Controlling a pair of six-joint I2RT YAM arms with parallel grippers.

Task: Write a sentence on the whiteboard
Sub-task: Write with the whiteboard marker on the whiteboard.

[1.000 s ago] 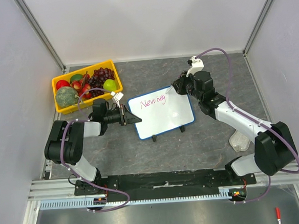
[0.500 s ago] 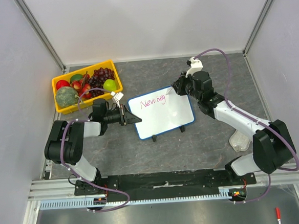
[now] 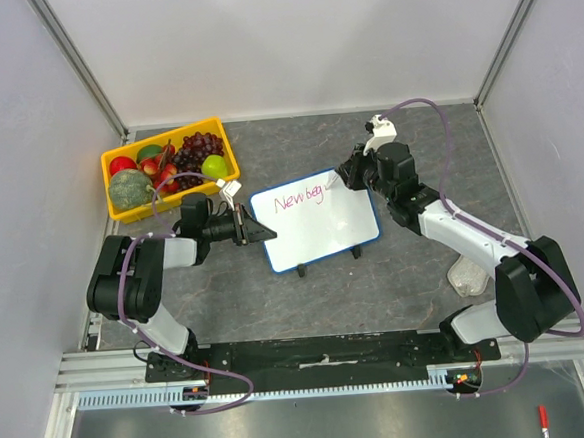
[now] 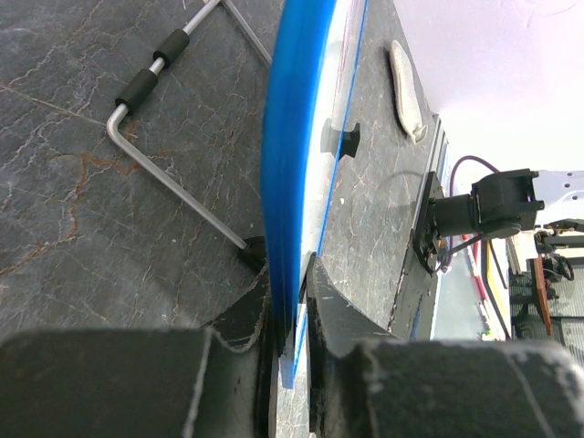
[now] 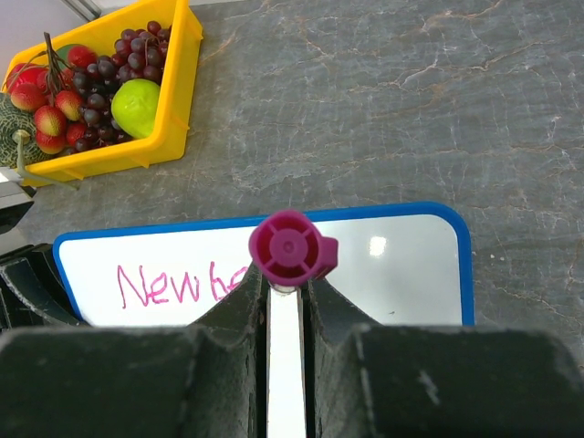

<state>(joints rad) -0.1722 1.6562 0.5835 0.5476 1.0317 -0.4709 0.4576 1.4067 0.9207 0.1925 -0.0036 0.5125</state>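
Room: the work area is closed in by pale matte wall panels (image 3: 289, 39) on three sides, joined at the corners by slanted aluminium posts.
Surface: the floor of the enclosure is covered by a dark grey stone-patterned tabletop (image 3: 407, 281), veined with lighter cracks; its near edge is bounded by a silver aluminium rail (image 3: 102, 365).
Tray: a yellow plastic tray (image 5: 178, 82) is set at the far left of the tabletop, filled with a green melon (image 3: 129, 190), dark purple grapes (image 3: 202, 143), a green apple (image 3: 214, 165) and red fruit.
Board: a small rectangular whiteboard with a thin blue rounded frame (image 3: 333, 226) is placed in the middle of the tabletop, between the two arms and just right of the tray, propped on a bent wire stand (image 4: 146, 155) with black feet.
Left pincer: the black left gripper (image 3: 264, 233) is pressed onto the board's left edge; in the left wrist view the blue frame is seen pinched between the two fingers.
Right pincer: the black right gripper (image 3: 341, 179) is clamped around a white marker with a magenta end (image 5: 292, 248), held over the board's upper right part.
Writing: the pink-red sentence (image 3: 299, 198) is begun along the board's top, where "New beg" can be read; the last letter lies at the marker.
Loose item: a pale crumpled lump (image 3: 466, 275) lies beside the right arm, well apart from the board; what it is cannot be told.
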